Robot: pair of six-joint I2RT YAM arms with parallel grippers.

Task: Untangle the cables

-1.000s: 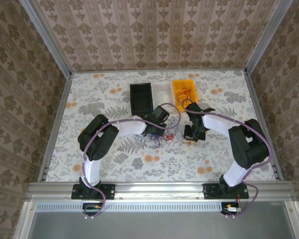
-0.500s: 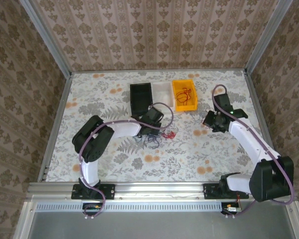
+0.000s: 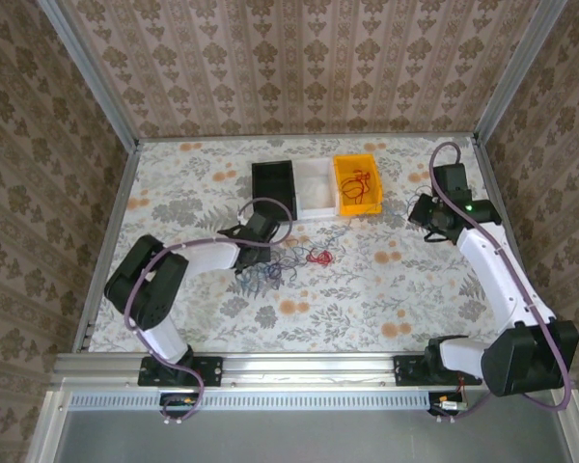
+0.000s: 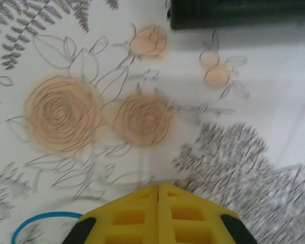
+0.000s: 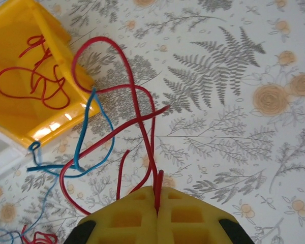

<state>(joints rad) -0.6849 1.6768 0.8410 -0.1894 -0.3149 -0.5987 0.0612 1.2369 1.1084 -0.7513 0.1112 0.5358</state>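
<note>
Left gripper (image 4: 157, 188) is hovering closed over open floral tabletop (image 4: 244, 101); right gripper (image 5: 156, 191) is pinching a thin red cable (image 5: 140, 120) beside a yellow plastic bin (image 5: 12, 25) of red wires (image 5: 35, 81).

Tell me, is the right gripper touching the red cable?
Touching. The right wrist view shows the red cable running down into the seam between the shut jaws of the right gripper, pinched there.
</note>
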